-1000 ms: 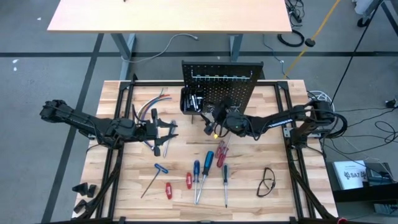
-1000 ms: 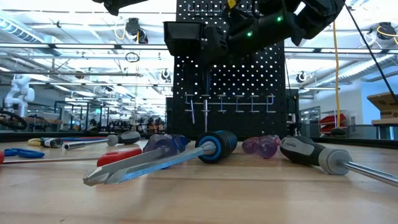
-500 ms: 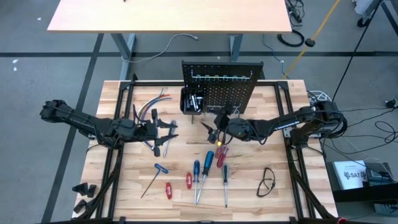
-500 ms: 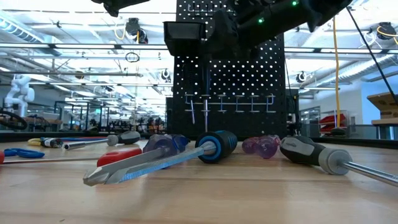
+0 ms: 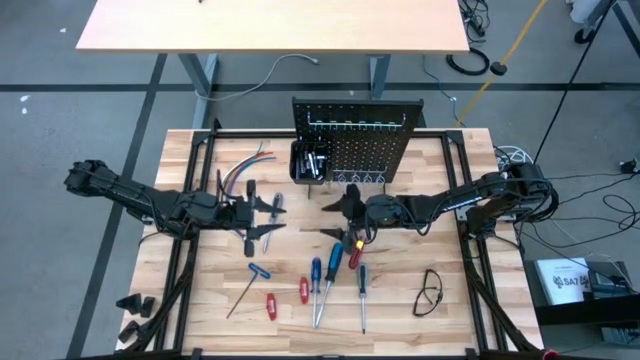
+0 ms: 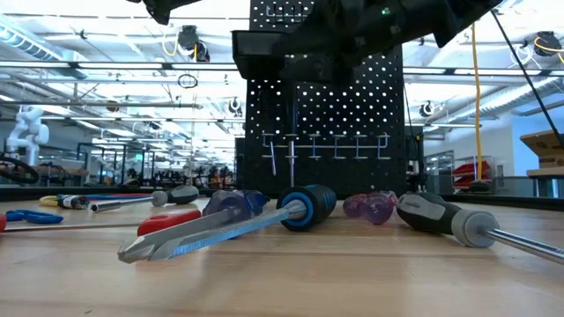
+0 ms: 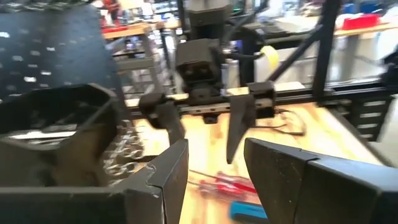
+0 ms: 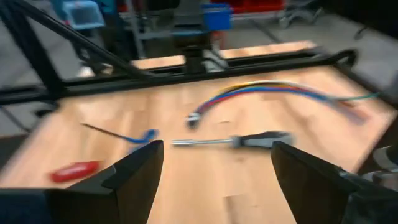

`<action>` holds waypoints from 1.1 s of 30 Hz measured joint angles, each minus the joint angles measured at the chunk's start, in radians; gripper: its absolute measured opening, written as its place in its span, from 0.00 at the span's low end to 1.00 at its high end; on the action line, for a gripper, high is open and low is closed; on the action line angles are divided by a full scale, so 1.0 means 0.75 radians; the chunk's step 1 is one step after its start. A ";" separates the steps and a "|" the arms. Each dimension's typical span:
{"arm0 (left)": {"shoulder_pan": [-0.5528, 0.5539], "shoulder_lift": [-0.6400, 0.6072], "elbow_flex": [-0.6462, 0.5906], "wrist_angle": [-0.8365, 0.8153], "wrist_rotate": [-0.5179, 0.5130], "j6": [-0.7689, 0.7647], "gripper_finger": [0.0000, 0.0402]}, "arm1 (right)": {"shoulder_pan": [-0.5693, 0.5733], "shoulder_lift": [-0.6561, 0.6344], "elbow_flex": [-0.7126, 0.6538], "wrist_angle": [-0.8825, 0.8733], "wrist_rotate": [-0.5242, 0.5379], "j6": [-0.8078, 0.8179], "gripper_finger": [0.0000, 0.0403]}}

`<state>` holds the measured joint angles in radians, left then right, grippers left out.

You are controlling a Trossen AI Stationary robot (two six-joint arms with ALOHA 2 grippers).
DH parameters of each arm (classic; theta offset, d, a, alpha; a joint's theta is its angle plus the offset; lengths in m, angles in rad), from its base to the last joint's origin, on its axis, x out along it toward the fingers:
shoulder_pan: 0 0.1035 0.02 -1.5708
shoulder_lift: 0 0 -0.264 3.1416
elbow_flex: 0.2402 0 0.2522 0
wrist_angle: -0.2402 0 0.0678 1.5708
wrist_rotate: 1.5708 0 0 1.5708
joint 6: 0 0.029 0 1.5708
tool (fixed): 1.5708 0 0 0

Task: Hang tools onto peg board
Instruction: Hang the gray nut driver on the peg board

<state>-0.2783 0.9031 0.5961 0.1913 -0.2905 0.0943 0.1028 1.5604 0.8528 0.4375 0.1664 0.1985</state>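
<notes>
High view: the black upright perforated peg board (image 5: pixel 357 135) stands at the far middle of the pale wooden slatted tabletop (image 5: pixel 200 290), with a small black bin (image 5: pixel 306 163) on its front holding silver bits. The right gripper (image 5: pixel 337 217) hangs just in front of the peg board, its two dark fingers spread wide with nothing between them. The left gripper (image 5: pixel 262 217) sits to the left of the peg board and nearer the front, its fingers partly apart and empty; a black-handled screwdriver (image 5: pixel 251 196) lies on the wood close by it. A bundle of coloured wires (image 5: pixel 243 168) lies left of the peg board.

The rest of the tools lie flat well in front of the peg board: a blue T-handled key (image 5: pixel 250 281), two short red-handled drivers (image 5: pixel 287 298), two blue-handled screwdrivers (image 5: pixel 325 272), a red-handled screwdriver (image 5: pixel 355 249) and a dark-handled one (image 5: pixel 362 290). A pair of clear safety glasses (image 5: pixel 430 291) rests in front of the peg board and to its right.

From the right wrist, the open fingers (image 8: pixel 134 171) frame the black-handled screwdriver (image 8: pixel 261 140) and the wires (image 8: pixel 280 92).
</notes>
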 joint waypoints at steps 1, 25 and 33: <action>-0.001 0.000 0.000 0.000 0.029 -0.018 0.41 | 0.000 0.000 0.000 -0.001 -0.022 0.034 0.72; -0.016 0.500 0.001 0.122 0.359 -0.290 0.41 | 0.173 0.001 0.000 -0.462 -0.267 0.724 0.72; 0.025 0.590 0.001 0.313 0.386 -0.183 0.41 | 0.294 0.002 0.000 -0.644 -0.260 1.340 0.72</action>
<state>-0.2599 1.3453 0.5964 0.4263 -0.0011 -0.0429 0.3231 1.5616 0.8528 -0.0455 -0.0285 1.2037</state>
